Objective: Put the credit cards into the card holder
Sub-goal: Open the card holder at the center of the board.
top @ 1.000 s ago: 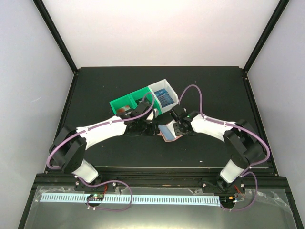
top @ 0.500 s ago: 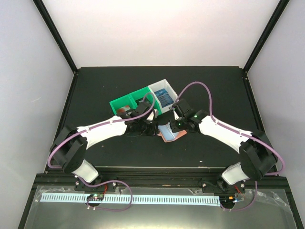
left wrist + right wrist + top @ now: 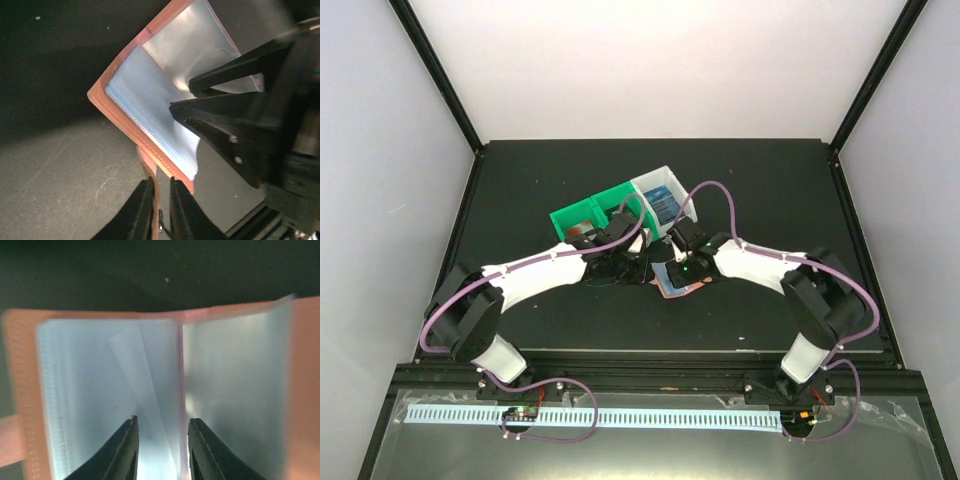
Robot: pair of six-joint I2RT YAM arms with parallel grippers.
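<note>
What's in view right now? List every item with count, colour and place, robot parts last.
card holder: one, salmon-brown with pale blue pockets, open on the table between the grippers
blue cards: count unclear, blue, inside the white bin
green bin: one, green, mid-table, touching the white bin's left side
white bin: one, white, right of the green bin
reddish item: one, in the green bin's near end, too small to identify
table: one, black, under everything
left gripper: one, black, shut on the card holder's snap tab
right gripper: one, black, jaws apart over the open pockets
</note>
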